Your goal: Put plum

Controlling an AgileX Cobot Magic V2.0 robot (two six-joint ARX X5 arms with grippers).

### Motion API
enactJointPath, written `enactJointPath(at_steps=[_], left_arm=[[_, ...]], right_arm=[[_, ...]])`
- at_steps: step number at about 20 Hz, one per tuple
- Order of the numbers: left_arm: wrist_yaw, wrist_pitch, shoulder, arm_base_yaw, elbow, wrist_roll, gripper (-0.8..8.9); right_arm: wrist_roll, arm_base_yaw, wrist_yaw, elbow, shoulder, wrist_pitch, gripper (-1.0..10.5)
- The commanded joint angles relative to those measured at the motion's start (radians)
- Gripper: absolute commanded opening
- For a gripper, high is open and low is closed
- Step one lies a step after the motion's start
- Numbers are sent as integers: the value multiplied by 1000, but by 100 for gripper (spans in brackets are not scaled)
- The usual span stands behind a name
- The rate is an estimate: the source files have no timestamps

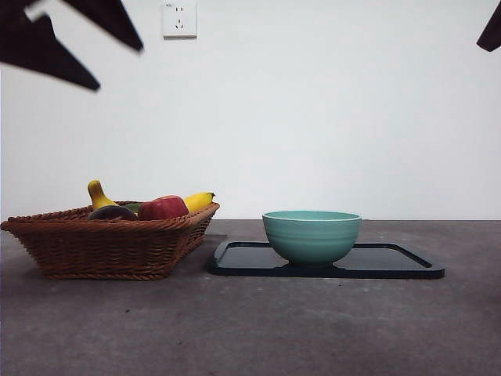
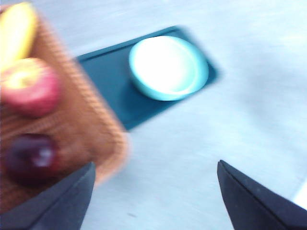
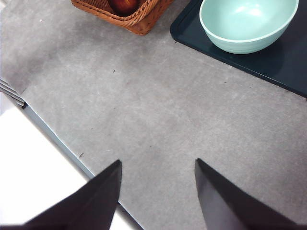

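**A:** ok so where's the plum (image 1: 112, 212) rn?

**B:** sitting in the wicker basket (image 1: 106, 247) over at 9 o'clock on the table (image 1: 258, 329), right beside the red apple (image 1: 163, 207), with a banana (image 1: 197, 201) behind them. Nothing is touching it.

**A:** and the grippers?

**B:** left gripper (image 2: 153, 196) is up above the basket edge, jaws spread wide and empty, though that view is blurry. Right gripper (image 3: 158, 191) hangs over bare table, also spread and empty.

**A:** anything further right?

**B:** a teal bowl (image 1: 311, 235) on a dark tray (image 1: 407, 266), around 3 o'clock from the basket.
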Motion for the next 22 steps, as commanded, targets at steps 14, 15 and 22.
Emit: enactJointPath(at_steps=[14,15,22], left_arm=[[64,-270,-177,-15,9,7,401],[64,-270,-177,-15,9,7,402],[64,-275,-177,-15,9,6,402]], right_arm=[[-6,6,-1,8,5,10,242],[-3,6,-1,8,5,10,242],[89,6,20,8,6,31,242]])
